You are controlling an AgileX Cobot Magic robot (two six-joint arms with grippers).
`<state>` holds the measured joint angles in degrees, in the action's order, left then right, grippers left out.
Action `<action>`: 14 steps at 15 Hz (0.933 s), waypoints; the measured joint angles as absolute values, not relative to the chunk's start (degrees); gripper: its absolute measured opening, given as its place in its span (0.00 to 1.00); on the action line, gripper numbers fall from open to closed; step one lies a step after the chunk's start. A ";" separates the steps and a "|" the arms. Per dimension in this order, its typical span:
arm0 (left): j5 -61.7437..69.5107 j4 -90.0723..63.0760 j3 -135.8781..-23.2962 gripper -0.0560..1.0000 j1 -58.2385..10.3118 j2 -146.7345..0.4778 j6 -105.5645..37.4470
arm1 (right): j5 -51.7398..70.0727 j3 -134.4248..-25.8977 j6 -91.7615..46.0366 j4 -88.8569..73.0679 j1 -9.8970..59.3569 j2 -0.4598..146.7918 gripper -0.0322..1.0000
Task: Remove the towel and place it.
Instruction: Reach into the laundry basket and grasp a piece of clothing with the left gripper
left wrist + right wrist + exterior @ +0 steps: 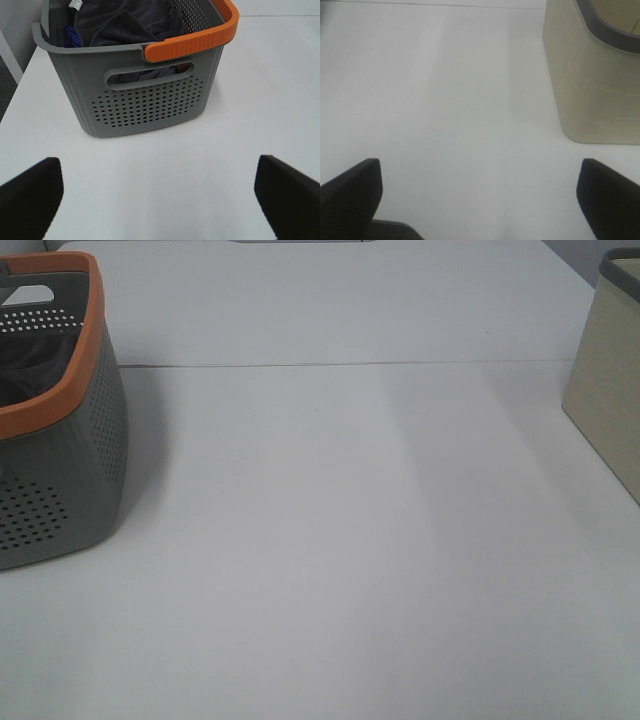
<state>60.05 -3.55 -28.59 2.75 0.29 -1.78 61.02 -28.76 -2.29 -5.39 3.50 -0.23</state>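
Nearest the lens in the left wrist view, the two dark fingers [30,200] of the left gripper [160,200] stood wide apart with only bare white table [150,175] between them, clamped on nothing. The right gripper [480,200] showed the same in its own wrist view: black fingers [607,195] spread apart over the tabletop, nothing held. Just ahead of the left gripper sat a grey perforated basket [150,105] with an orange rim and a slot handle in its near wall. The towel [130,22], dark navy-purple and crumpled, lay inside the basket and filled most of it; part of it showed through the handle slot. A small white tag [75,4] sat at the towel's far edge, its print too small to read. A bit of bright blue cloth [72,36] was tucked beside the towel against the basket wall. In the high exterior view the basket [90,470] occupied the upper left of the frame and a beige bin [610,390] with a grey rim stood at the upper right edge, well apart. Neither gripper appeared in that view. A thin seam [330,364] ran across the table's upper part. No brand or readable writing could be made out on the basket or bin.
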 joint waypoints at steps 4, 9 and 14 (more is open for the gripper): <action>60.05 -3.55 -28.59 0.98 2.75 0.29 -1.78 | 61.02 -28.76 -2.29 -5.39 3.50 -0.23 0.96; 60.05 -3.55 -28.59 0.98 2.75 0.29 -1.78 | 61.02 -28.76 -2.29 -5.39 3.50 -0.23 0.96; 60.79 -3.50 -29.97 0.98 2.75 -1.43 -2.69 | 61.02 -28.76 -2.29 -5.39 3.50 -0.23 0.96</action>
